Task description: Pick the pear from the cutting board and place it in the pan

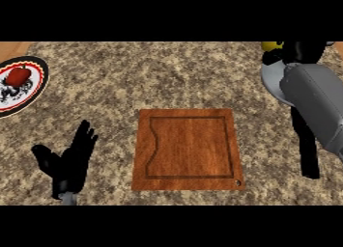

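1. Pear (271, 46): a yellow sliver at 1 o'clock, against the right hand (306, 50) at the pan's (309, 154) far end; that hand's hold could not be told.
2. Left hand (70, 159) rested open at 8 o'clock.
3. Cutting board (188, 149) lay central.

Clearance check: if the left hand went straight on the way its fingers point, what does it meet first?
Nothing, as far as the view shows. The left hand, at lower left, has its fingers aimed up-view and slightly right. That line crosses bare counter, between plate and board. Height is unclear.
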Available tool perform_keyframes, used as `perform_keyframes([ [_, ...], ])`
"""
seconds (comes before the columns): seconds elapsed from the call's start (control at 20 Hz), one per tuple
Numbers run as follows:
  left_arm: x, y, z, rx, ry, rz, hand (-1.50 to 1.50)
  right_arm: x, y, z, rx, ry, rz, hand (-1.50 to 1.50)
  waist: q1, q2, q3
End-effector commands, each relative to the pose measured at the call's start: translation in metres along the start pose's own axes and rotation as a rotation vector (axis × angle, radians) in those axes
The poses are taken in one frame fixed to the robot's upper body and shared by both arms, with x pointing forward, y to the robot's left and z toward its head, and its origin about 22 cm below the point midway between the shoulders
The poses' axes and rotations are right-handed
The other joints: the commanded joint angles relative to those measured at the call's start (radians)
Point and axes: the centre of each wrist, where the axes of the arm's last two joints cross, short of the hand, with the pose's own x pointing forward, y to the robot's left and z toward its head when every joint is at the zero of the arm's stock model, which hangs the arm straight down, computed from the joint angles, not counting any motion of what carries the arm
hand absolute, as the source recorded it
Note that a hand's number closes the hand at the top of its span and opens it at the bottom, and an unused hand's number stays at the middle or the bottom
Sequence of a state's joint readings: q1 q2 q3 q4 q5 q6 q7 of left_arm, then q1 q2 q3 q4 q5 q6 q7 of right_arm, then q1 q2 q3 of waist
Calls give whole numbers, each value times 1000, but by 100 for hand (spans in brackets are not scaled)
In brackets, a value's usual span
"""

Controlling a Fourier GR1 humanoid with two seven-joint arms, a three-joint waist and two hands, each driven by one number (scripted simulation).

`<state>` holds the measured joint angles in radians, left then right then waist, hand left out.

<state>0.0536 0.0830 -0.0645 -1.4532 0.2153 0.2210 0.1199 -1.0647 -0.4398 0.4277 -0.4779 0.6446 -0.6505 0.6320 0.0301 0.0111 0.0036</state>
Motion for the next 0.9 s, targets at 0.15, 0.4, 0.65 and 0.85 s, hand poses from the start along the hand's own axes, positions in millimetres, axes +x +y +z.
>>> perform_keyframes([
  [0.15, 4, 3, -5, -27, 1, -4, 0, -73, -15, -38, -42, 65, -46, 150, 23, 15, 0],
  [0.4, 3, -17, -1, -40, -21, -3, 0, -108, -19, -46, -52, 84, -24, 150, 53, 28, 2],
  [0.65, 6, -8, -3, -65, -2, 5, 0, -149, -12, -41, 157, 224, 79, -150, 72, 37, 4],
  [0.85, 8, -24, -4, -89, -29, -11, 0, -163, -13, -39, 108, 182, 65, -150, 85, 49, 8],
])
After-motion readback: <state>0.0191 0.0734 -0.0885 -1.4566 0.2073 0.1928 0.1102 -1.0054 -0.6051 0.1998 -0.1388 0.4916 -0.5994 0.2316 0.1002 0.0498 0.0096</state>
